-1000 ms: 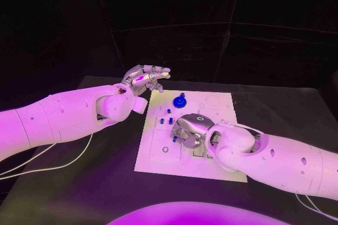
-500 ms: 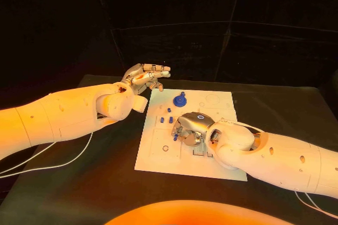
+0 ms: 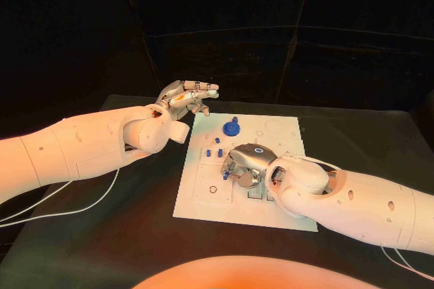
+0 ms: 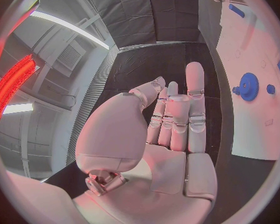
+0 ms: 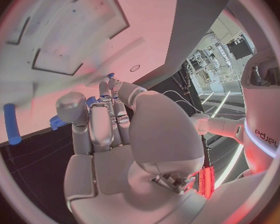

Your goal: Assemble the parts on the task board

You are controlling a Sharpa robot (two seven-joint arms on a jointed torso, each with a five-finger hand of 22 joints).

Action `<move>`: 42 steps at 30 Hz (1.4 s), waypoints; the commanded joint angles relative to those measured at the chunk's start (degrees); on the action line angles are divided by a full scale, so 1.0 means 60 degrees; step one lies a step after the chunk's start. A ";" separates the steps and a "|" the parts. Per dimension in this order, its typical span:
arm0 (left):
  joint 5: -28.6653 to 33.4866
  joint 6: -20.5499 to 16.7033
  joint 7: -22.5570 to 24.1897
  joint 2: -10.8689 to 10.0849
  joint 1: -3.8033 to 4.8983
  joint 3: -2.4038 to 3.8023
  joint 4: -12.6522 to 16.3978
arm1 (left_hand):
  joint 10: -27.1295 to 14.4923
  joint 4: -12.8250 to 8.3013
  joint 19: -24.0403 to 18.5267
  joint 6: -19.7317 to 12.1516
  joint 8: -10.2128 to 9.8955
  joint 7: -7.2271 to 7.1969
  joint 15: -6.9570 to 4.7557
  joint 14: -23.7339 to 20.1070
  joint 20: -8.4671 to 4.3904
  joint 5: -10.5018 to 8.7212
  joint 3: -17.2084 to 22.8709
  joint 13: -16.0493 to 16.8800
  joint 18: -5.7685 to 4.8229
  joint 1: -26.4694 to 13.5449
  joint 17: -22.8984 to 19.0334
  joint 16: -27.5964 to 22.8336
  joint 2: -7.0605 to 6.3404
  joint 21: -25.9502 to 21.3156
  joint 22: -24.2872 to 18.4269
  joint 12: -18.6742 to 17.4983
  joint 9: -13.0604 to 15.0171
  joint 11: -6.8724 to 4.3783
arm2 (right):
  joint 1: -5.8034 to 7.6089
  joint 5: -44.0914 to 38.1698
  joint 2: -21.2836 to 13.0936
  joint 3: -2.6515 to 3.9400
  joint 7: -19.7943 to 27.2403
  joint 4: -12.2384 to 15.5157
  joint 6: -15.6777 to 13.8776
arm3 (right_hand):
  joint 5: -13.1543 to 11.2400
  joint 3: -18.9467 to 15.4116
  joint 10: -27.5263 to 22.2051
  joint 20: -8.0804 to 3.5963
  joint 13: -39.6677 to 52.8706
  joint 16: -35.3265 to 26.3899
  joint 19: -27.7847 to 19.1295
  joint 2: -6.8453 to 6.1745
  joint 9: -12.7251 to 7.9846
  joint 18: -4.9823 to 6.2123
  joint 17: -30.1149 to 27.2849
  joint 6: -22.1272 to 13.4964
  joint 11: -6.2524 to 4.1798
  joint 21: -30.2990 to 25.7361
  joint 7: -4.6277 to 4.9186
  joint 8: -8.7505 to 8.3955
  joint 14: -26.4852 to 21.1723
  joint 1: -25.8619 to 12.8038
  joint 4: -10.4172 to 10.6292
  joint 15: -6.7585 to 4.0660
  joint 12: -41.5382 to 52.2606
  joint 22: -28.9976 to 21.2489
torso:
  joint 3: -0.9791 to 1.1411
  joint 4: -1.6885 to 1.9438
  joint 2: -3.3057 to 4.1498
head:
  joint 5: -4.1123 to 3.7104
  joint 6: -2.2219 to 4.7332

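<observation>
Both hands are jointed, silver and white, on smooth white arm shells. Raised above the table's far left side, beyond the board's far-left corner, the left hand [image 3: 187, 99] holds nothing; the left wrist view [image 4: 171, 119] shows its long fingers lying straight and close together with the thumb folded alongside. Over the middle of the task board [image 3: 204, 204], the right hand [image 3: 246, 167] reaches palm down, and in its wrist view [image 5: 109, 119] the fingers are curled inward around small blue pieces at their tips; whether they actually grip one I cannot tell. That board is a flat, matte white rectangular plate with shallow cut-out recesses and small round holes, lying on the black table [image 3: 108, 239]. On its far part sits a round blue toothed gear [image 3: 232, 129] with a knob on top, and just nearer stand a few short blue pegs [image 3: 210, 153]. A slim blue cylindrical rod [image 5: 10, 123] stands upright on the board's surface. Hand and wrist together hide the board's centre in the head view. Thin white cables [image 3: 63, 207] trail across the table beneath the left arm.
</observation>
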 commanded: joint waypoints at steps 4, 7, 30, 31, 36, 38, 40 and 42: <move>-0.0076 0.0091 0.0019 -0.0001 0.0011 0.0002 -0.0002 | -0.0094 -0.0015 -0.0053 -0.0062 -0.0023 0.0002 0.0043 -0.0022 0.0008 -0.0021 -0.0040 0.0009 0.0042 -0.0011 -0.0008 0.0045 0.0057 -0.0041 -0.0008 0.0035 -0.0009 -0.0003 | 0.0009 -0.0240 0.0107 -0.0001 -0.0125 -0.0026 0.0353 | 0.0045 0.0070 0.0058 0.0016 0.0018 0.0053 0.0046 -0.0013 0.0012 -0.0107 -0.0001 0.0056 -0.0016 0.0061 0.0038 0.0001 0.0316 -0.0110 0.0006 -0.0043 -0.0052 -0.0003 | -0.0006 0.0009 -0.0003 | -0.0013 -0.0001; -0.0076 0.0095 0.0016 0.0001 0.0011 0.0002 0.0004 | -0.0094 -0.0015 -0.0053 -0.0062 -0.0023 0.0002 0.0043 -0.0022 0.0008 -0.0021 -0.0040 0.0009 0.0042 -0.0011 -0.0008 0.0045 0.0057 -0.0041 -0.0008 0.0035 -0.0009 -0.0003 | 0.0009 -0.0341 0.0169 -0.0001 -0.0205 -0.0081 0.0600 | 0.0028 0.0064 0.0059 0.0017 0.0019 0.0048 0.0041 -0.0017 0.0013 -0.0107 -0.0012 0.0058 -0.0016 0.0061 0.0038 -0.0002 0.0314 -0.0131 0.0010 -0.0043 -0.0056 -0.0006 | -0.0011 0.0011 -0.0001 | -0.0023 -0.0005; -0.0102 0.0105 -0.0039 -0.0028 0.0014 0.0002 0.0008 | -0.0112 -0.0017 -0.0050 -0.0076 -0.0027 0.0011 0.0048 -0.0025 0.0012 -0.0021 -0.0050 0.0010 0.0041 -0.0015 -0.0010 0.0051 0.0052 -0.0045 -0.0011 0.0046 -0.0011 0.0003 | 0.0009 -0.0441 0.0236 -0.0001 -0.0234 -0.0107 0.0317 | 0.0238 -0.0166 -0.1473 0.0238 -0.0043 -0.0482 -0.0595 -0.0471 -0.0051 0.0094 -0.0820 -0.0989 0.0355 -0.0651 0.0263 -0.0253 0.0050 -0.0650 0.0075 0.0253 -0.0917 -0.1200 | -0.0003 0.0002 -0.0002 | 0.0007 -0.0028; -0.0102 0.0106 -0.0040 -0.0028 0.0014 0.0002 0.0007 | -0.0112 -0.0017 -0.0050 -0.0076 -0.0027 0.0011 0.0048 -0.0025 0.0012 -0.0021 -0.0050 0.0010 0.0041 -0.0015 -0.0010 0.0051 0.0052 -0.0045 -0.0011 0.0046 -0.0011 0.0003 | 0.0009 -0.0422 0.0226 -0.0001 -0.0208 -0.0098 0.0176 | 0.0241 -0.0211 -0.1623 0.0266 -0.0035 -0.0584 -0.0698 -0.0508 -0.0044 0.0136 -0.0962 -0.1124 0.0372 -0.0789 0.0259 -0.0247 0.0002 -0.0661 0.0065 0.0263 -0.0961 -0.1418 | -0.0001 0.0000 -0.0001 | 0.0006 -0.0024; -0.0102 0.0117 -0.0046 -0.0028 0.0014 0.0002 -0.0009 | -0.0115 -0.0017 -0.0049 -0.0076 -0.0026 0.0012 0.0049 -0.0025 0.0012 -0.0022 -0.0051 0.0010 0.0041 -0.0016 -0.0011 0.0051 0.0052 -0.0045 -0.0012 0.0048 -0.0011 0.0005 | 0.0006 -0.0210 0.0064 -0.0001 -0.0022 0.0061 -0.0665 | 0.0298 -0.0373 -0.1895 0.0315 -0.0008 -0.0830 -0.0930 -0.0551 -0.0027 0.0227 -0.1297 -0.1344 0.0413 -0.1130 0.0299 -0.0232 -0.0115 -0.0664 0.0050 0.0292 -0.0947 -0.1933 | 0.0006 0.0002 0.0000 | 0.0008 -0.0007; -0.0103 0.0146 -0.0067 -0.0029 0.0013 0.0002 -0.0020 | -0.0126 -0.0015 -0.0048 -0.0078 -0.0025 0.0015 0.0052 -0.0028 0.0014 -0.0022 -0.0057 0.0010 0.0041 -0.0021 -0.0014 0.0052 0.0051 -0.0047 -0.0014 0.0052 -0.0010 0.0009 | 0.0006 -0.0106 -0.0101 0.0002 0.0057 0.0224 -0.0993 | 0.0369 -0.0417 -0.1925 0.0320 -0.0001 -0.0852 -0.0932 -0.0559 -0.0025 0.0233 -0.1329 -0.1387 0.0417 -0.1158 0.0306 -0.0231 -0.0116 -0.0663 0.0048 0.0294 -0.0911 -0.1967 | 0.0006 0.0003 -0.0003 | 0.0010 -0.0005; -0.0103 0.0184 -0.0102 -0.0034 0.0013 0.0002 -0.0025 | -0.0133 -0.0008 -0.0046 -0.0078 -0.0023 0.0018 0.0055 -0.0028 0.0017 -0.0023 -0.0063 0.0010 0.0040 -0.0030 -0.0011 0.0056 0.0053 -0.0049 -0.0015 0.0056 -0.0009 0.0013 | 0.0006 -0.0015 -0.0332 0.0007 0.0116 0.0440 -0.1260 | 0.0387 -0.0434 -0.1933 0.0321 0.0001 -0.0863 -0.0930 -0.0565 -0.0024 0.0234 -0.1345 -0.1397 0.0417 -0.1164 0.0308 -0.0229 -0.0116 -0.0665 0.0047 0.0294 -0.0899 -0.1975 | 0.0007 0.0004 -0.0006 | 0.0013 -0.0005; -0.0107 0.0214 -0.0135 -0.0040 0.0013 0.0001 -0.0029 | -0.0133 -0.0008 -0.0046 -0.0078 -0.0023 0.0018 0.0055 -0.0028 0.0017 -0.0023 -0.0063 0.0010 0.0040 -0.0030 -0.0011 0.0056 0.0053 -0.0049 -0.0015 0.0056 -0.0009 0.0013 | 0.0010 0.0076 -0.0608 0.0017 0.0146 0.0685 -0.1445 | 0.0410 -0.0466 -0.1936 0.0321 0.0005 -0.0854 -0.0913 -0.0575 -0.0018 0.0232 -0.1332 -0.1390 0.0418 -0.1161 0.0314 -0.0218 -0.0103 -0.0672 0.0050 0.0294 -0.0873 -0.1962 | -0.0001 -0.0003 -0.0013 | 0.0019 -0.0002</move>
